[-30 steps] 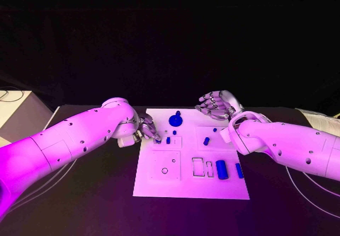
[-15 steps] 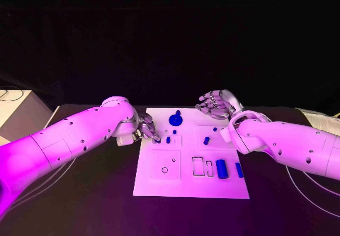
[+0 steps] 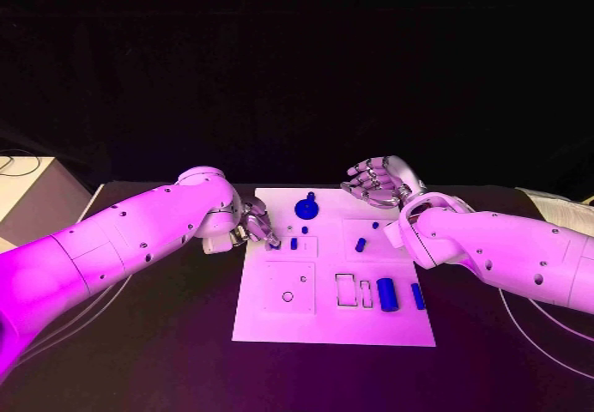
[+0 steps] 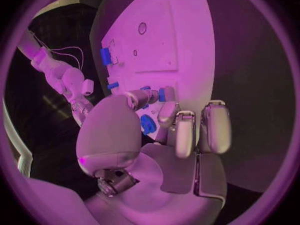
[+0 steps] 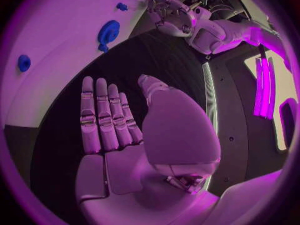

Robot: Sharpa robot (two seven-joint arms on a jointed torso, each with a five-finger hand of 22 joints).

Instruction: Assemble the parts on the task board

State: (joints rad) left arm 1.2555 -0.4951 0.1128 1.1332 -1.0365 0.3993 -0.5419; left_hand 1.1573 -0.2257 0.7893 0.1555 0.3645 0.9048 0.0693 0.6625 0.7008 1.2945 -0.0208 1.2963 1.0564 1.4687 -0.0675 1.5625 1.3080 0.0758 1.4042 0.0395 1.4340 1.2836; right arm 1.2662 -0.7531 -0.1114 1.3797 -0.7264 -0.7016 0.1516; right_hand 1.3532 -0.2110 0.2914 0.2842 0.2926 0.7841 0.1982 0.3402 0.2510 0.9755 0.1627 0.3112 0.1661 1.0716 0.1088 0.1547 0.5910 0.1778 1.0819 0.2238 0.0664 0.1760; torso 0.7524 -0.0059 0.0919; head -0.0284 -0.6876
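Step in hand: we judged the assembly to be at an early placing stage, with the left hand (image 3: 254,227) working at the board's left edge near its far end.
Left hand: it pinched a small blue part (image 4: 165,94) between its fingertips (image 4: 167,96); the remaining fingers were curled close by.
Right hand: the right hand (image 3: 378,183) hung above the far right corner of the task board (image 3: 310,322), holding nothing, its fingers apart and loosely bent.
Task board: a flat white rectangular plate on the black worktop (image 3: 148,360), matte, marked with recessed outlines, a small ring hole and narrow slots.
Parts on board: we saw a round blue disc with a knob (image 3: 307,209) near the far edge, a short blue peg (image 3: 360,245) right of centre, and a blue cylinder (image 3: 387,295) beside a slimmer blue bar (image 3: 417,297) toward the near right.
Materials: the parts looked like smooth moulded plastic; the hands were silver metal with jointed segments; the arms were glossy white shells.
Next move: in our judgement, the pinched part needed aligning over its matching recess and lowering straight in; which recess fits could not be told.
Caution: the part was small, so a slight tilt could jam it.
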